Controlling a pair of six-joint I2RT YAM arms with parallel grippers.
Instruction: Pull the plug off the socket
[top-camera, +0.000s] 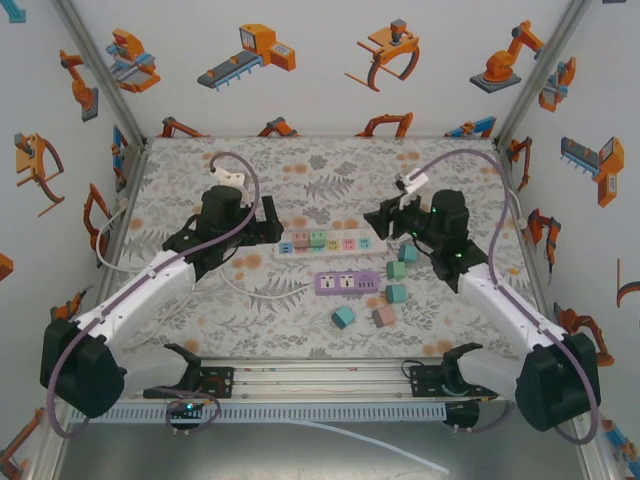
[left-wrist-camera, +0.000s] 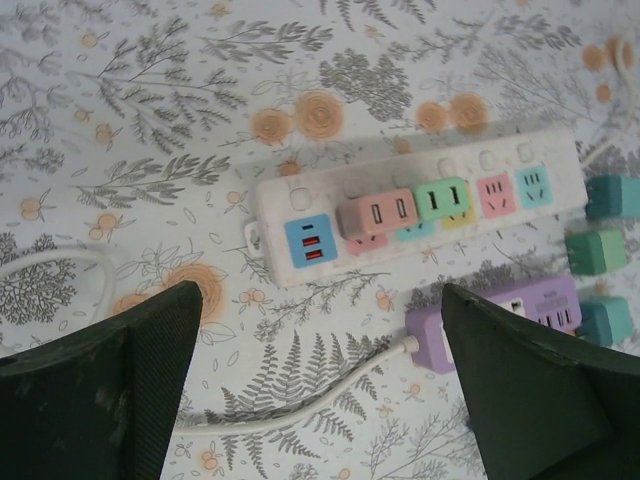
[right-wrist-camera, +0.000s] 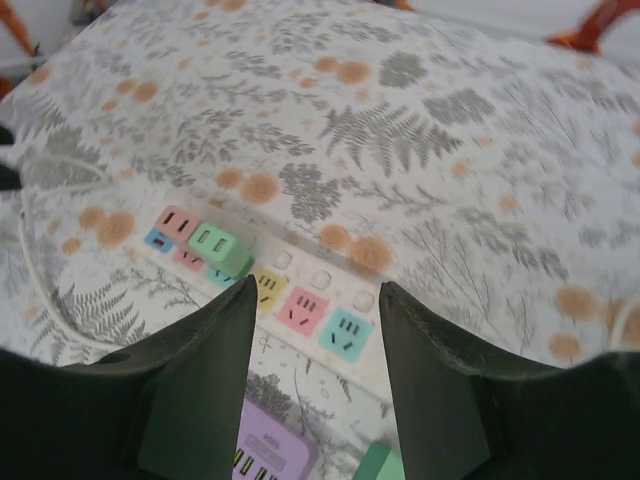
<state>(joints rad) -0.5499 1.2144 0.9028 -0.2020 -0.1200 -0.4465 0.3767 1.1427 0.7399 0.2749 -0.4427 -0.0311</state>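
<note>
A white power strip (top-camera: 372, 243) lies at the table's middle with a pink plug (left-wrist-camera: 377, 214) and a green plug (left-wrist-camera: 441, 199) seated side by side in it, next to its blue USB panel (left-wrist-camera: 308, 242). The green plug (right-wrist-camera: 222, 245) and pink plug (right-wrist-camera: 178, 224) also appear in the right wrist view. My left gripper (top-camera: 277, 222) hovers open at the strip's left end; its fingers (left-wrist-camera: 110, 385) straddle bare cloth and a white cable (left-wrist-camera: 300, 405). My right gripper (right-wrist-camera: 315, 290) is open above the strip's right end, right of the plugs.
A purple power strip (top-camera: 347, 284) lies just in front of the white one. Several loose teal, green and pink adapter cubes (top-camera: 396, 293) sit to its right and front. White walls enclose the floral cloth, and a rail (top-camera: 320, 380) runs along the near edge.
</note>
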